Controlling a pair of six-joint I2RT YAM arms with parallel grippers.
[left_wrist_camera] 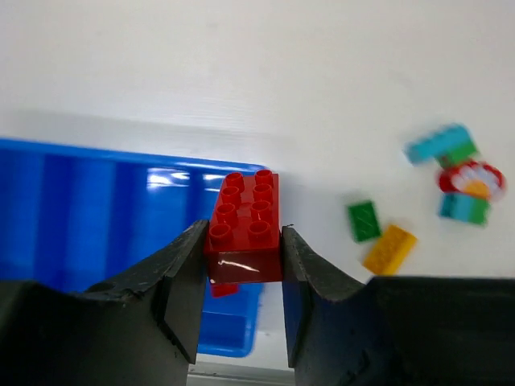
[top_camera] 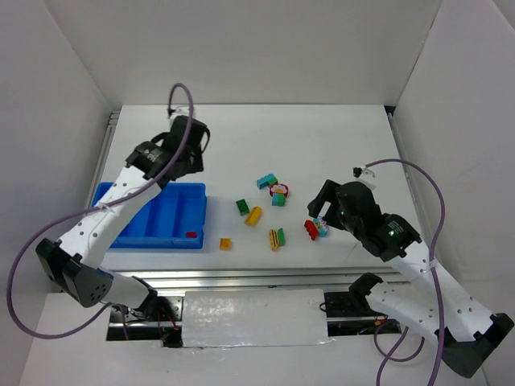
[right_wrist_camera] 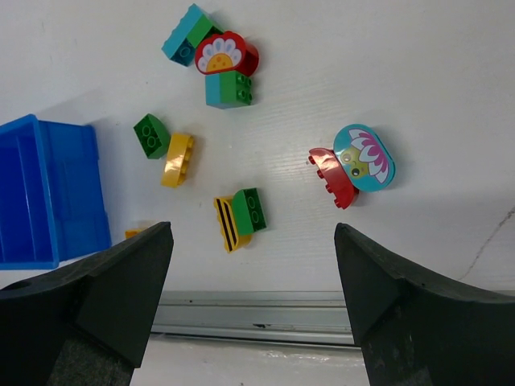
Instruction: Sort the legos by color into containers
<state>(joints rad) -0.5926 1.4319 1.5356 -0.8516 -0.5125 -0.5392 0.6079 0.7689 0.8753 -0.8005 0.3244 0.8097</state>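
1. I am working in a lab test cell: plain white panels are boxing in my white table.
2. Aluminium framing is edging it; purple cables are trailing alongside.

From high behind, at 6 o'clock, we overlook the whole bench. Our left wrist view hangs close above the edge of the blue tray; the right wrist view sits lower. All three share the lone green brick, with the tray at its 9 o'clock.
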